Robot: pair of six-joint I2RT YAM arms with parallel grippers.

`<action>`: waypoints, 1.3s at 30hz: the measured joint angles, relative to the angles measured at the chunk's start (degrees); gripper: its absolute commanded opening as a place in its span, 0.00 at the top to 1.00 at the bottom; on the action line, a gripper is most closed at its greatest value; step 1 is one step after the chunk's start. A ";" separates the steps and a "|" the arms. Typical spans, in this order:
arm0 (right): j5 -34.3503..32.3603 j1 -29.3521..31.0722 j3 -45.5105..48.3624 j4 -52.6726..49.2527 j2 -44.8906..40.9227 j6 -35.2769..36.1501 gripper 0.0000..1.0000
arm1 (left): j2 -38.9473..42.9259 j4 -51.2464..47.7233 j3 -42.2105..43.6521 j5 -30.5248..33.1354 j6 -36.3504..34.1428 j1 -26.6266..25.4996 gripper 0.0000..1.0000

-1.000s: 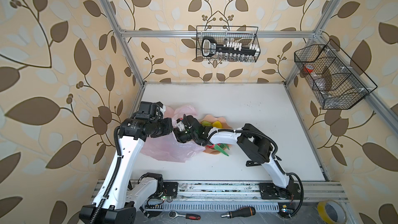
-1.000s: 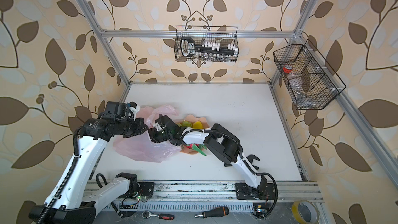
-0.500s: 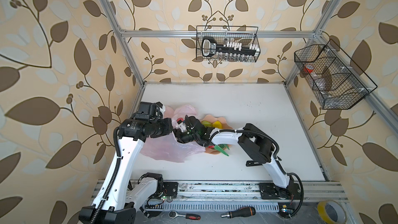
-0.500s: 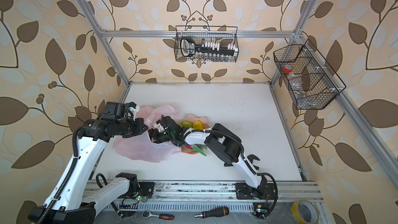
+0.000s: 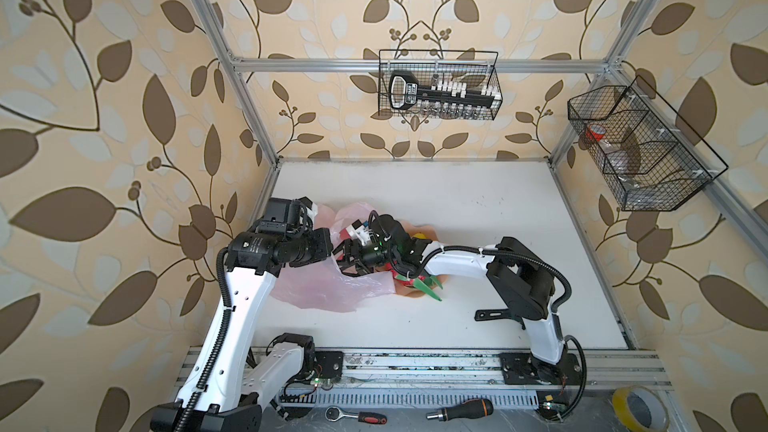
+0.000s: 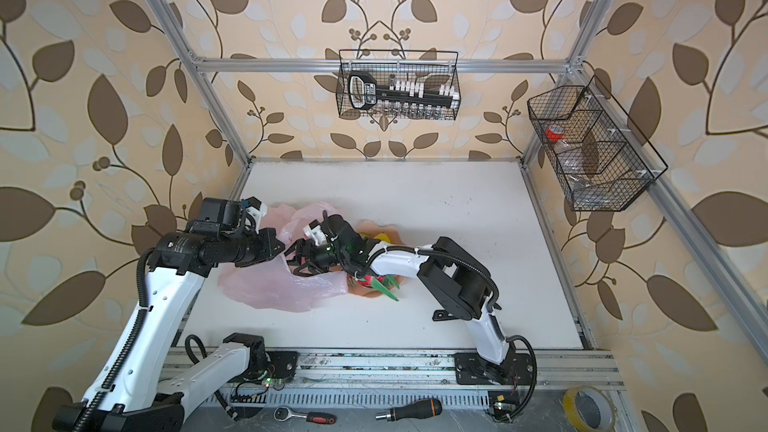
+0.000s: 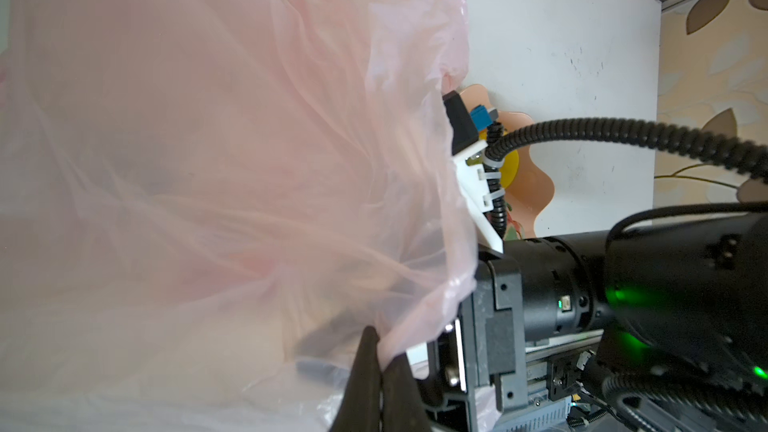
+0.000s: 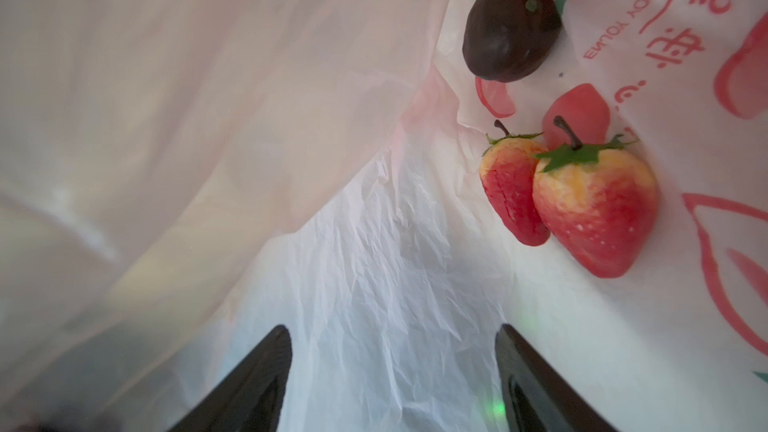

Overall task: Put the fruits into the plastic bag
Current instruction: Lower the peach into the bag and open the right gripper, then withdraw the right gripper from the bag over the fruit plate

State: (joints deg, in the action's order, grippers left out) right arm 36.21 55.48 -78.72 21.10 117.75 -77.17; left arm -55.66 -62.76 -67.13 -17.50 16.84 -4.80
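This is a robot test cell in a lab or workshop: an aluminium frame [image 5: 316, 65] with leaf-patterned wallpaper panels [image 5: 104, 118] boxes in a white table [image 5: 457, 209]. Well beyond the right gripper [image 5: 345, 261] hangs a wire basket [image 5: 438, 85] of tools. Back by the arms' mounting rail [image 5: 415, 361] lie a ratchet [image 5: 357, 414], a screwdriver [image 5: 461, 409] and a tape roll [image 5: 618, 401].

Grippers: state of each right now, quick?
Left gripper: shut on the plastic bag, pinching its edge.
Right gripper: open, nothing between the jaws, reaching inside the bag.
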 measured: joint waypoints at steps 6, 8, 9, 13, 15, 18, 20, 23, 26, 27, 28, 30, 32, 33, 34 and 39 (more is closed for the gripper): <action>-0.42 -1.07 0.50 -5.07 -2.21 3.56 0.21 | 0.00 0.00 0.00 0.00 0.33 0.00 1.00; -0.57 -1.38 0.57 -6.56 -3.02 4.76 0.20 | 0.00 0.00 0.00 0.00 0.37 0.00 1.00; -0.66 -1.49 0.74 -7.04 -3.43 5.29 0.20 | 0.00 0.00 0.00 0.00 0.39 0.00 1.00; -1.05 -1.90 1.75 -9.70 -5.33 7.48 0.19 | 0.00 0.00 0.00 0.02 0.66 0.00 1.00; -1.55 -1.95 1.79 -11.58 -6.10 9.07 0.18 | 0.07 0.02 0.17 0.02 0.74 0.00 1.00; -2.62 -2.14 1.79 -14.95 -7.61 12.02 0.17 | 0.11 0.00 0.63 0.07 0.79 0.00 1.00; -3.41 -2.27 1.79 -17.27 -8.72 14.03 0.17 | 0.11 0.00 0.81 0.09 0.81 0.00 1.00; -4.66 -2.51 1.79 -20.74 -10.67 17.11 0.17 | 0.11 0.00 0.81 0.11 0.94 0.00 1.00; -6.03 -2.91 1.79 -23.87 -12.50 19.96 0.17 | 0.11 0.00 0.81 0.15 0.96 0.00 1.00; -6.47 -3.06 1.79 -25.00 -13.16 20.92 0.17 | 0.11 -0.02 0.81 0.22 0.96 0.00 1.00; -6.99 -3.17 1.79 -26.10 -13.77 21.88 0.17 | 0.11 -0.02 0.81 0.44 0.96 0.00 1.00; -8.00 -3.48 1.79 -28.22 -14.99 23.87 0.17 | 0.09 -0.02 0.81 0.85 0.96 0.00 1.00; -9.16 -3.80 1.79 -30.42 -16.24 26.05 0.17 | 0.04 -0.04 0.81 1.25 0.96 0.00 1.00; -9.64 -3.96 1.79 -31.28 -16.79 27.02 0.17 | 0.02 -0.07 0.81 1.33 0.96 0.00 1.00; -10.05 -4.20 1.79 -32.35 -17.35 28.11 0.17 | -0.02 -0.11 0.81 1.53 0.96 0.00 1.00; -13.31 -6.12 1.68 -37.16 -19.74 34.32 0.15 | -0.46 -0.90 0.81 1.92 0.96 0.00 1.00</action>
State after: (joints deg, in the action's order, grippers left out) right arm 22.90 49.36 -77.03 -16.05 98.02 -42.85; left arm -56.12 -63.66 -66.32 -15.57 17.80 -4.80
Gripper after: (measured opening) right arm 0.837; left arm 0.055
